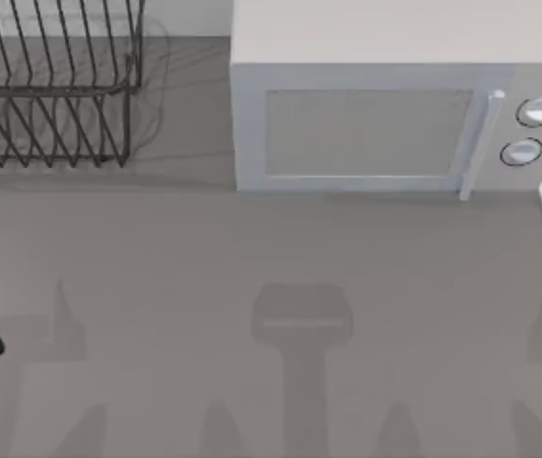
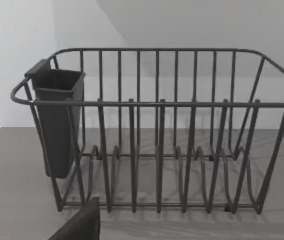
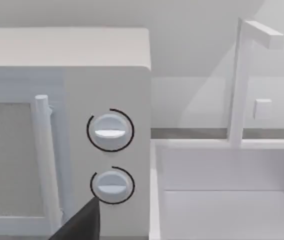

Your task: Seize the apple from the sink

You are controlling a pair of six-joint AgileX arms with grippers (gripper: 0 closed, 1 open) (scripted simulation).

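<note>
Judging the apple by the task alone, it should be light, firm and smooth-skinned, round enough to roll or squirt out of a poor pinch. The best hold would be across its widest part, with the pads on opposite sides and level, pressing only moderately. Where it lies inside the sink point(image 3: 222, 210) I cannot tell; the white basin's near part looks bare, so the fruit is probably lower down or closer to a wall.

The sink sits just beyond the right fingers point(image 3: 82, 222), off to the side of them, past the edge of the microwave point(image 3: 62, 50) whose two knobs point(image 3: 110, 130) are right ahead of them. A white faucet point(image 3: 239, 80) rises at the basin's far rim. Reaching in will likely call for coming down from above, clear of that rim.

The left fingers point(image 2: 82, 225) face the wire dish rack point(image 2: 157, 105) standing ahead of them on the bench point(image 1: 252, 248), well away from the sink. How wide either pair stands I cannot tell.
</note>
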